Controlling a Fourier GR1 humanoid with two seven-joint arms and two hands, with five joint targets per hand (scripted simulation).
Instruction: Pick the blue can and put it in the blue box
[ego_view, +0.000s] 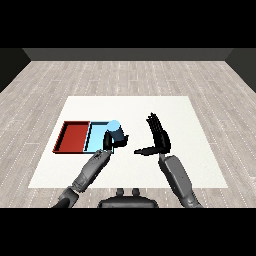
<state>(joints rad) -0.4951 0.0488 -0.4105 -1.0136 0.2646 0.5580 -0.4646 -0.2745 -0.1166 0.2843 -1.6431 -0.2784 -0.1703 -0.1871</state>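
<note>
Your left hand (108, 141) is curled round the blue can (116, 133), which is tilted w/ its long axis leaning sideways, at the light blue tray (95, 134)'s right end; whether it's over the rim or just beside it you can't tell. Right hand (159, 138) hangs spread, holding nothing, well right of the tray, so the left does the drop: shift the can tray-ward, then uncurl.

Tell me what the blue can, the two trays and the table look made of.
Blue can: likely painted metal or plastic; flat even colour, no shine visible. Red tray and light blue tray: probably matte plastic, uniform colour with thin raised rims. Table: smooth white top without grain; material unclear.
</note>
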